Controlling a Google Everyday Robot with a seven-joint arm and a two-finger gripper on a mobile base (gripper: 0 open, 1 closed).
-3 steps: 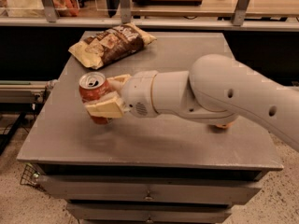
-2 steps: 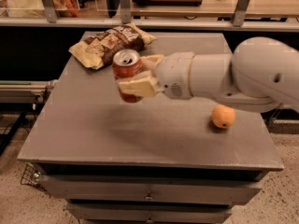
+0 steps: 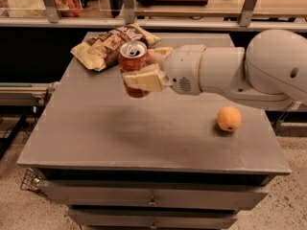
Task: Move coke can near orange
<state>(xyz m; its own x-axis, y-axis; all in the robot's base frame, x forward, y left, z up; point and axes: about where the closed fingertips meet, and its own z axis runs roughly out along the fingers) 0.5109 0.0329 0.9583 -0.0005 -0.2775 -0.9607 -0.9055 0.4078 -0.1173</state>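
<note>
Claw (image 3: 140, 65) is seen above the worktop (image 3: 96, 143), toward its 11 o'clock part, clamped on the can (image 3: 133, 56). One cream finger (image 3: 144, 79) is pressed across the can's near side; the other is partly hidden behind it. Can is held upright, clear of the surface, silver top and opening visible; a faint shadow (image 3: 127, 123) is cast on the worktop below. White arm (image 3: 240, 71) is extended in from 3 o'clock. Orange (image 3: 229, 119) is found resting on the worktop at 4 o'clock from the can, well apart from it. Chip bag (image 3: 103, 44) is laid at the far edge, 10 o'clock from the can, just behind it.
</note>
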